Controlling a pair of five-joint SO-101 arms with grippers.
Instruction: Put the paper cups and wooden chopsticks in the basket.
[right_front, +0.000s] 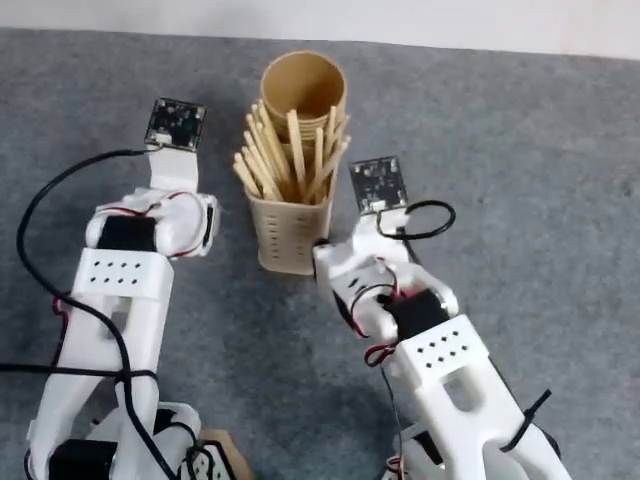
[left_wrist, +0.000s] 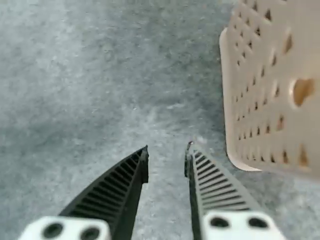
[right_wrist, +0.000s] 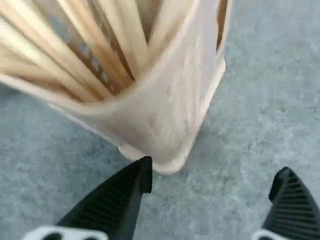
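Note:
A beige perforated basket (right_front: 288, 235) stands upright in the middle of the grey mat. Several wooden chopsticks (right_front: 285, 155) and a stack of brown paper cups (right_front: 303, 85) stick out of its top. In the left wrist view my left gripper (left_wrist: 167, 162) hangs well above the mat beside the basket wall (left_wrist: 272, 90), open a little, with nothing between its fingers. My right gripper (right_wrist: 212, 182) is open wide close to the basket's lower corner (right_wrist: 165, 135), empty, with chopsticks (right_wrist: 85, 45) visible inside the rim.
Grey felt mat (right_front: 540, 150) covers the table around the basket. The left arm's body (right_front: 125, 290) stands left of the basket and the right arm's body (right_front: 420, 330) to its right front. A small wooden block (right_front: 222, 450) lies at the front edge.

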